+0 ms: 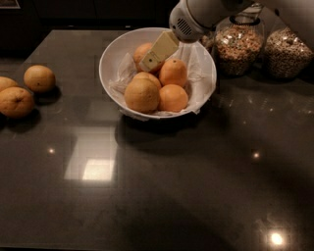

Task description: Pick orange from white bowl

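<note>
The white bowl [114, 53], lined with crumpled white paper, stands at the back middle of the dark counter. Several fruits lie in it: a deep orange one [172, 72] at the middle right, one [173, 98] at the front right, one [141, 50] at the back left, and a larger, paler yellow-orange one [142, 95] at the front left. My gripper [148, 62] reaches down from the upper right into the bowl. Its cream tip lies over the back-left orange, just left of the middle-right orange, and hides part of the back-left one.
Two glass jars of grain [238, 45] [289, 51] stand to the right of the bowl, at the back right. Duller brownish-orange fruits [39, 78] [16, 101] lie at the counter's left edge. The white arm [206, 14] crosses above the bowl's far rim.
</note>
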Action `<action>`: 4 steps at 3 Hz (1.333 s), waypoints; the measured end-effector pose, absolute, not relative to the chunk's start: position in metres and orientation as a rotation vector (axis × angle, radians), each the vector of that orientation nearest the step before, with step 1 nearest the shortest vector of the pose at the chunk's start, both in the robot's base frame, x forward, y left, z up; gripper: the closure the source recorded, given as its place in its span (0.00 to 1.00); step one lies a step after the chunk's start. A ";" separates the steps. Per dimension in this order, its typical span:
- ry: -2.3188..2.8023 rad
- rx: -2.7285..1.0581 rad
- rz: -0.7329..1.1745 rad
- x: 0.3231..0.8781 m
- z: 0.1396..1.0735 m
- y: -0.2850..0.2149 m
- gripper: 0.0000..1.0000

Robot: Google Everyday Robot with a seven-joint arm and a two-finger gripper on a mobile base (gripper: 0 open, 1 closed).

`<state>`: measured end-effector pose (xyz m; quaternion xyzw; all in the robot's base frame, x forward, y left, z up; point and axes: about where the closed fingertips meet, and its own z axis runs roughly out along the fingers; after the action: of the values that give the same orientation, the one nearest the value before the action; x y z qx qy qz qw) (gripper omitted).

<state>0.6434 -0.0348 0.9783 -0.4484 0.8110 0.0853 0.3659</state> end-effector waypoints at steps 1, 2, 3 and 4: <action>2.126 -1.064 0.175 0.660 0.963 -0.026 0.00; 2.126 -1.064 0.176 0.660 0.963 -0.026 0.00; 2.120 -1.043 0.196 0.663 0.961 -0.022 0.00; 2.115 -0.998 0.222 0.671 0.958 -0.013 0.00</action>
<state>0.6709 -0.0126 0.9579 -0.3918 0.8306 0.0873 0.3860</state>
